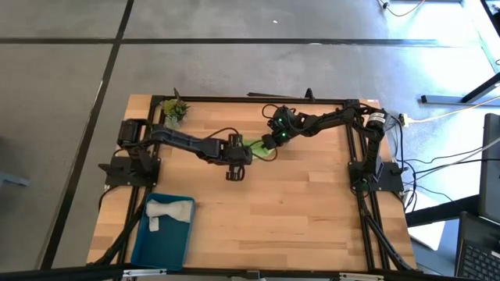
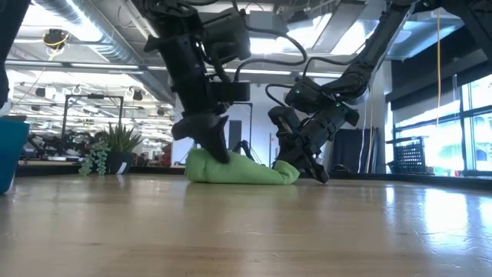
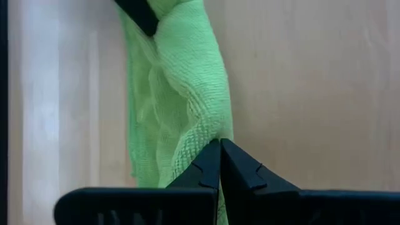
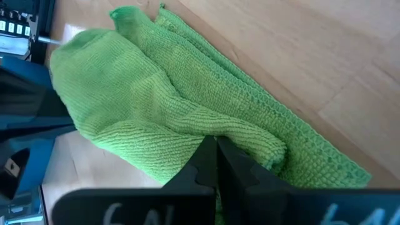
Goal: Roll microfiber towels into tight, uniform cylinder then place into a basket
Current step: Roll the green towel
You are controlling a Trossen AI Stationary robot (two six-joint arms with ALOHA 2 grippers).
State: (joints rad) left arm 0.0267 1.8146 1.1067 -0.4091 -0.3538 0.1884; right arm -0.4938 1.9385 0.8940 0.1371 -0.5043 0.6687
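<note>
Item 1, green towel point(image 3: 181, 106): lime microfibre cloth, loosely rolled into a lumpy bundle, lying on the tabletop point(image 1: 297, 211) near its middle, toward the far edge. Both arms meet at it.

Item 2, left gripper point(image 1: 237, 156): at one end of the roll; fingers point(image 3: 209, 169) pressed together with their tips against the cloth's edge, pinching a fold of it in the left wrist view.

Item 3, right gripper point(image 1: 273, 139): at the opposite end; fingers point(image 4: 206, 159) closed tip to tip, nipping the cloth where it bunches.

Item 4, basket point(image 1: 141, 242): teal tray at the near left corner of the tabletop, well apart from the arms.

Item 5, grey towel point(image 1: 168, 212): pale cloth lying inside the basket's far end.

Item 6, plant point(image 1: 175, 111): small potted sprig at the far left corner.
</note>
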